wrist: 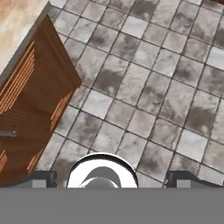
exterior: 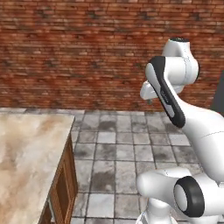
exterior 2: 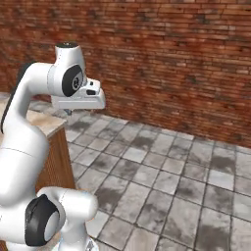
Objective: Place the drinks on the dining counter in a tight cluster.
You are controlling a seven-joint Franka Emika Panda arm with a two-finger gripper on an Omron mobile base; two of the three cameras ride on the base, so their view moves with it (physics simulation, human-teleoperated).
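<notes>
The gripper [wrist: 111, 179] hangs over grey floor tiles [wrist: 144, 92], clear of the counter's corner; its finger tips [wrist: 41, 178] stand wide apart with nothing between them. The dining counter [exterior: 26, 148], beige marble top on wooden drawers [wrist: 35, 109], lies to the arm's left, clear of the red brick wall [exterior: 78, 52]. The stretch of countertop in view carries no bottles; the drinks probably stand further along it. Judgement: the task is at the approach stage, nothing gathered. The next move calls for bringing the counter's top under the hand and locating the first bottle.
</notes>
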